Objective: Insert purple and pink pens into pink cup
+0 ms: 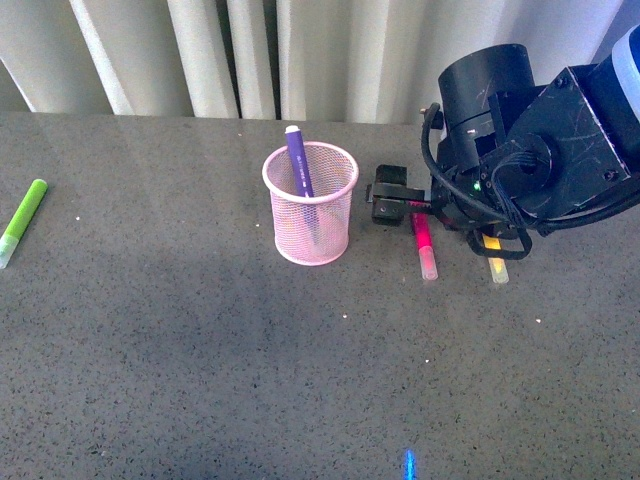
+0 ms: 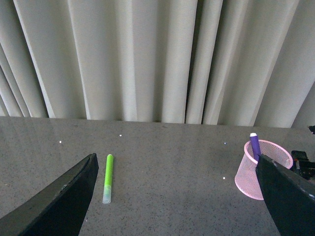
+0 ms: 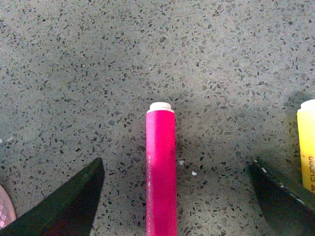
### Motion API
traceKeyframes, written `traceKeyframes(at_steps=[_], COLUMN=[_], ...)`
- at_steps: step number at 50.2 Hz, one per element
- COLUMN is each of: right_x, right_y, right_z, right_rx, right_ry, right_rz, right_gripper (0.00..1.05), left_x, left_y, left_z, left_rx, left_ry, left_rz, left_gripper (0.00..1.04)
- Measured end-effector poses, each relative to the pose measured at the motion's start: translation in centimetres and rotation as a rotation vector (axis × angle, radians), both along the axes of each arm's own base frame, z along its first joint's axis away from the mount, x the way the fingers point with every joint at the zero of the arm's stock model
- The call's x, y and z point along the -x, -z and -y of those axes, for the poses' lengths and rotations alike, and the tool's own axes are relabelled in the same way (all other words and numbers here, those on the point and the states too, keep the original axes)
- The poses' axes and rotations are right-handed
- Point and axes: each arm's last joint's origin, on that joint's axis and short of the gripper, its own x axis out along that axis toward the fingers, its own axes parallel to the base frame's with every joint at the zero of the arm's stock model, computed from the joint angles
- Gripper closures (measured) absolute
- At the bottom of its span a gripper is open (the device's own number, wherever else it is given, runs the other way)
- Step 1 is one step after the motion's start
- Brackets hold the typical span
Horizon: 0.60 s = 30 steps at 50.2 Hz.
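So, half done. Nearest the robot on the table (image 1: 200, 380) lies the pink pen (image 1: 424, 245), flat, clear cap end toward the camera, to the right of the cup and not touching it. The yellow marker (image 1: 496, 266) lies just beside it, roughly parallel, partly under the right arm.

The right gripper (image 3: 175, 164) is low over the pink pen, jaws apart, one finger on each side of the barrel with table showing between finger and pen, so no grip yet. Judgement: closing on the pen is the step in hand, then lift and drop it in.

Farther back the pink cup (image 1: 312, 225) stands upright, with the purple pen (image 1: 297, 160) already inside, leaning on the rim. The left gripper (image 2: 175, 160) is spread open, holding nothing. The lime-green marker (image 1: 24, 218) sits well apart at far left – not part of the job.

The table is dark grey speckled stone, matte with faint glare. Behind it – off-white pleated curtain (image 1: 300, 50) across the whole back.
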Motion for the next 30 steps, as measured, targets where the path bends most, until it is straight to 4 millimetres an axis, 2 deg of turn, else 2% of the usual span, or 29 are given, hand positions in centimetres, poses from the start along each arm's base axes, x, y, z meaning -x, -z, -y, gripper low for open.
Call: traceKeyframes(at_steps=[8,15,21,24,30], right_x=[-0.3,-0.5,-0.7,-0.8,-1.0], right_y=[0.0,0.0,-0.2,-0.3,-0.6], right_z=[0.0,-0.2,-0.2,-0.2,0.1], right_rx=[-0.015,-0.028,-0.042,-0.045,-0.039], right_ry=[-0.011,-0.022,-0.032,-0.037,-0.037], right_rz=[0.0,0.004,0.026,0.046,0.096], right_gripper=[0.47,0.68,0.9,0.94,0.95], left_x=[0.0,0.0,0.0,0.0,0.0], left_y=[0.0,0.0,0.0,0.0,0.0], left_z=[0.0,0.0,0.0,0.0,0.0], left_rx=[0.0,0.0,0.0,0.0,0.0], left_ry=[0.0,0.0,0.0,0.0,0.0], left_rz=[0.0,0.0,0.0,0.0,0.0], left_gripper=[0.07,0.07,0.07,0.07,0.07])
